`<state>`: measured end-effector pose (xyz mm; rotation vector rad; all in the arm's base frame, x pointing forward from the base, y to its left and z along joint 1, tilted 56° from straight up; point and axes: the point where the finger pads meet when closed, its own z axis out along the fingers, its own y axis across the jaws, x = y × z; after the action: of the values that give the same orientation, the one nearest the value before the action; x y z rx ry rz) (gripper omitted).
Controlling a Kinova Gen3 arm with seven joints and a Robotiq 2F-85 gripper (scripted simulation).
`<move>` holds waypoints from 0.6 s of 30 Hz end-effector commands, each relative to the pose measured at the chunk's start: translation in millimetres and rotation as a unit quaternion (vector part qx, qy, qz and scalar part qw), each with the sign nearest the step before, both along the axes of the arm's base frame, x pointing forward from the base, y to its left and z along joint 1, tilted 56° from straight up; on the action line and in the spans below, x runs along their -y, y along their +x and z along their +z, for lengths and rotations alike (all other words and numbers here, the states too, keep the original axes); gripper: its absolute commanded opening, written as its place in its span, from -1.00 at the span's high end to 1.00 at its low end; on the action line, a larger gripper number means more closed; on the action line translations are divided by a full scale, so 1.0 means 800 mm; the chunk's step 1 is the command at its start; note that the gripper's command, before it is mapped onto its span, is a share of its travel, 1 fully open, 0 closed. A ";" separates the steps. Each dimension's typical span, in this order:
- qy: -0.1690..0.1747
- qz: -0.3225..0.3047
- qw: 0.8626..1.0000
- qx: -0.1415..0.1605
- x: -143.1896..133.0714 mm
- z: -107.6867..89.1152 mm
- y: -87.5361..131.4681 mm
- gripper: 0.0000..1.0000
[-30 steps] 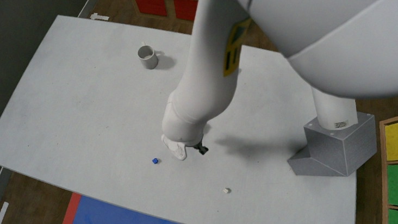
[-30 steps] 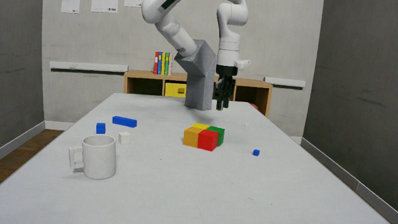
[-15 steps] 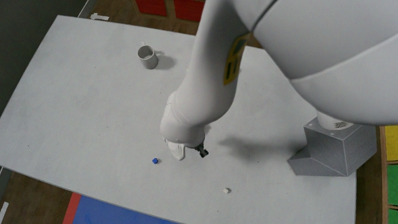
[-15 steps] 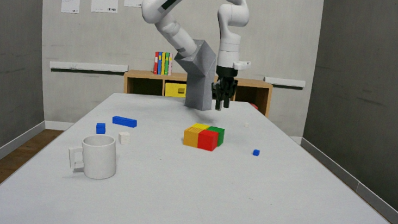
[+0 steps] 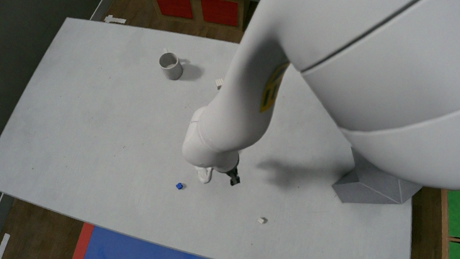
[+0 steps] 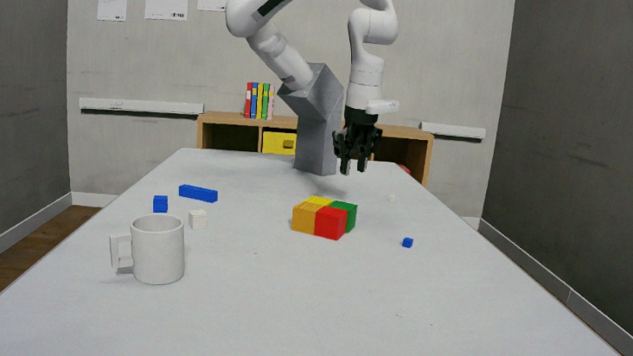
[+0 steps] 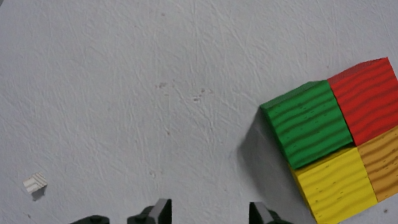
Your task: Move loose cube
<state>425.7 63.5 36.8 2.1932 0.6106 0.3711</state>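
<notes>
In the exterior view, a white mug [image 5: 173,69] [image 6: 157,250] stands nearest the camera on the bench [image 5: 135,134] [image 6: 274,301] [image 7: 125,75]. The four-cube block, hidden by the arm [image 5: 234,105] [image 6: 365,61] from the top, shows in both other views: green [image 6: 351,217] [image 7: 309,124], red [image 6: 329,221] [image 7: 367,100], yellow [image 6: 319,200] [image 7: 336,185] and orange [image 6: 303,218] [image 7: 384,162], a narrow gap between green and yellow. Which was loose, I cannot tell. The hand [image 5: 235,183] [image 6: 354,170] [image 7: 210,212] hangs above the bench, fingers partly apart, holding nothing. The wrist view cuts off orange.

Gripper turns as arm swings

The gripper [image 5: 235,182] [image 6: 354,170] [image 7: 210,212] is rotated, its fingers spread more clearly side by side. From the top, the arm [image 5: 244,112] [image 6: 365,73] now hides the white column on the grey stand [image 5: 379,183] [image 6: 316,136] and uncovers more of the white block [image 5: 219,82] [image 6: 197,219].
</notes>
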 end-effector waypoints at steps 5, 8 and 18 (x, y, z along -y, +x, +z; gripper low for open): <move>0.027 -0.053 0.998 0.032 0.003 -0.006 -0.004 -0.09; 0.040 -0.077 0.995 0.047 0.003 -0.008 -0.006 -0.09; 0.075 -0.143 0.982 0.094 0.005 -0.012 -0.010 -0.09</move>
<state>417.2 60.3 28.5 2.3079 0.2306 0.4625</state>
